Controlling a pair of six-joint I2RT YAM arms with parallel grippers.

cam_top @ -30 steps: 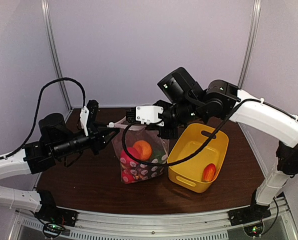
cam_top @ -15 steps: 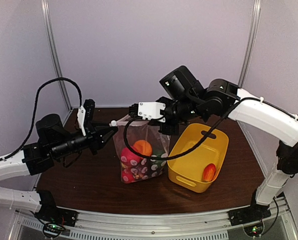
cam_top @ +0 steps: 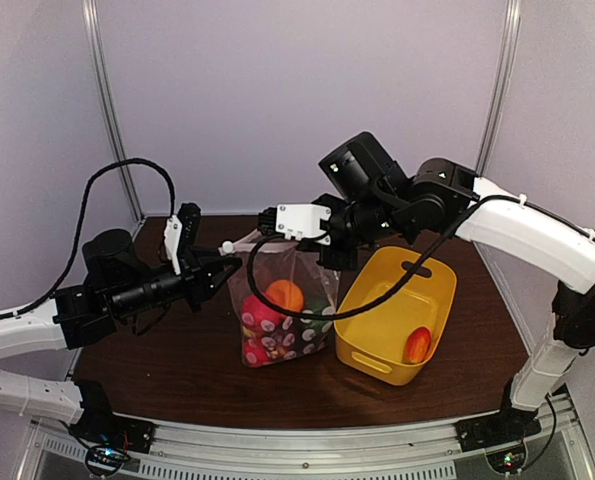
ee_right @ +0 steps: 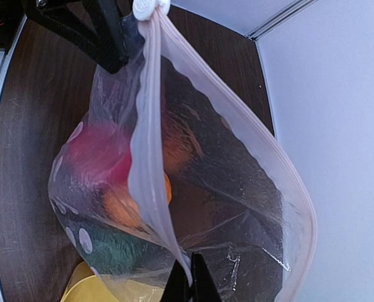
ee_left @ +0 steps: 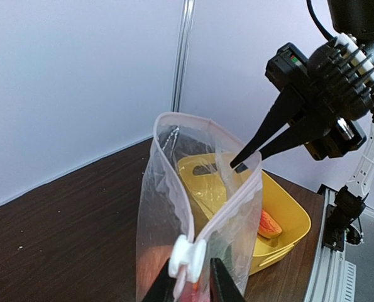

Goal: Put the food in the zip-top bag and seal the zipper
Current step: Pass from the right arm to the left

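The zip-top bag point(cam_top: 282, 310) stands on the table, its mouth held up and open. Pink point(cam_top: 260, 312), orange point(cam_top: 285, 295) and green food shows through it, also in the right wrist view point(ee_right: 95, 154). My right gripper point(cam_top: 329, 256) is shut on the far end of the bag's rim point(ee_right: 190, 277). My left gripper point(cam_top: 232, 266) sits at the near end. Its jaws stand narrowly apart on either side of the white zipper slider point(ee_left: 188, 258); the left finger point(ee_left: 165, 283) touches it, and a thin gap shows at the right one. The zipper point(ee_right: 150, 126) runs open between the two grippers.
The yellow tub point(cam_top: 397, 305) stands right of the bag, touching it, with one orange-red food piece point(cam_top: 417, 343) inside; it also shows in the left wrist view point(ee_left: 287, 214). Dark wooden table point(cam_top: 177, 360), walls close behind and at both sides.
My left gripper drew back left, then moved right again onto the slider. My right gripper moved the bag's rim slightly right.
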